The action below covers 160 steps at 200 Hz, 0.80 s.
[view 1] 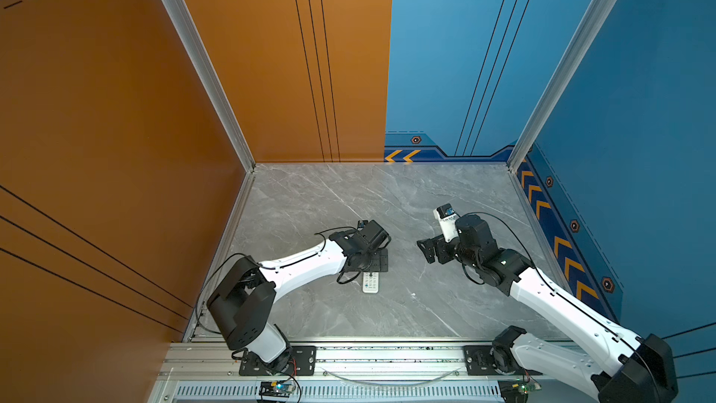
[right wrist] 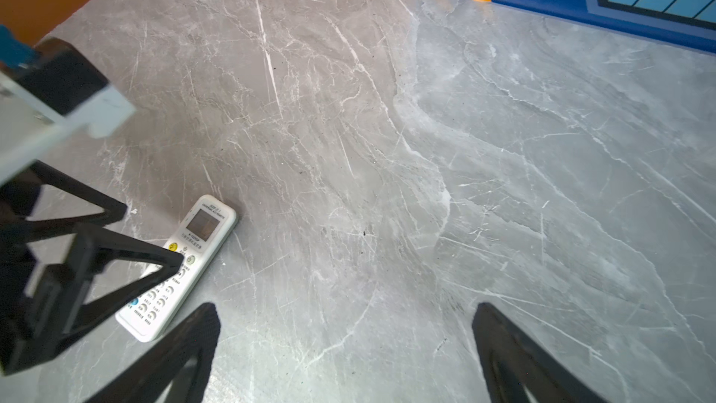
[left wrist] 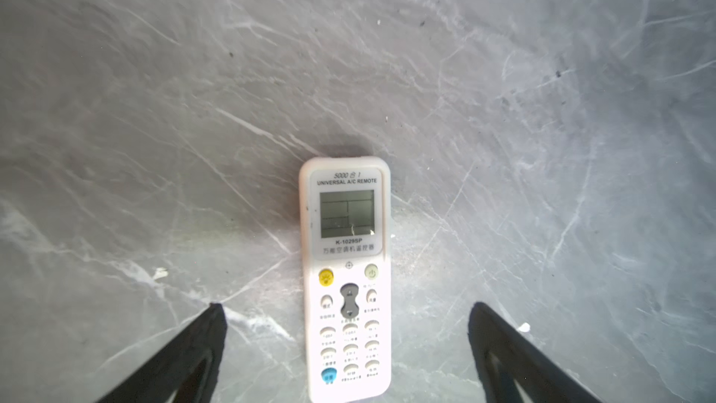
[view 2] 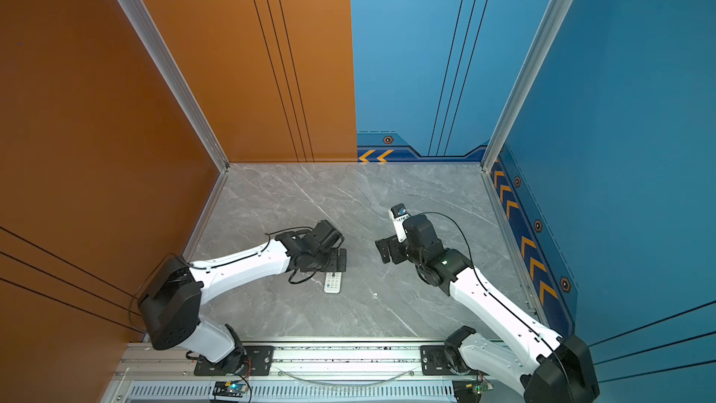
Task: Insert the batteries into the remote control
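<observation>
The slim white plastic remote control lies buttons-up on the grey marbled counter, between the parted jaws of the left gripper. The right gripper, jaws apart and empty, hangs well aside. No batteries are visible. A low pinch could skid the flat remote sideways.

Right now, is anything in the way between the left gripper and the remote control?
Nothing visible does. The left gripper hangs right over the remote control, jaws open to either side of it, with only bare table around. The right gripper is open too, off to one side.
</observation>
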{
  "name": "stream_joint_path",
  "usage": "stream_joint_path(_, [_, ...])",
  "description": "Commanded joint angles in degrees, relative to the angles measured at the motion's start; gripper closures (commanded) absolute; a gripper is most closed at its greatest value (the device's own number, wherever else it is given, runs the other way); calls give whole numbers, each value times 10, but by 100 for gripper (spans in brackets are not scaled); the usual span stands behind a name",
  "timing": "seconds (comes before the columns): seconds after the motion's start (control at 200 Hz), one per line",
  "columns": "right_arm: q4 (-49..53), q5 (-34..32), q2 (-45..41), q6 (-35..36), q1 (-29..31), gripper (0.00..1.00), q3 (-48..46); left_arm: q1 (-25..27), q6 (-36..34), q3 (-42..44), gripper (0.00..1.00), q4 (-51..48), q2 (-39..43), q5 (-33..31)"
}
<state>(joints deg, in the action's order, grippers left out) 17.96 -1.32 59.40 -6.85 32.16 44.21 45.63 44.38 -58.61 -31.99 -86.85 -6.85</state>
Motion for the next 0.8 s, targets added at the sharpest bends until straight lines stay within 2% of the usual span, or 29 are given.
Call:
stream_joint_path(0.0, [8,-50,-20,-6,-4,0,-14,-27,-28,30,2,-36,54,-9])
stream_joint_path(0.411, [-21,-112,-77,-21,-43,0,-78,-182,-111,131,2,-59,268,-13])
stream_joint_path(0.641, [-85,-134,-121,-48,-90,0,-148,-243,-149,154,2,-60,320,-78])
stream_joint_path(0.796, [-133,-176,-145,-57,-110,0,-182,-251,-163,156,2,-43,321,-168])
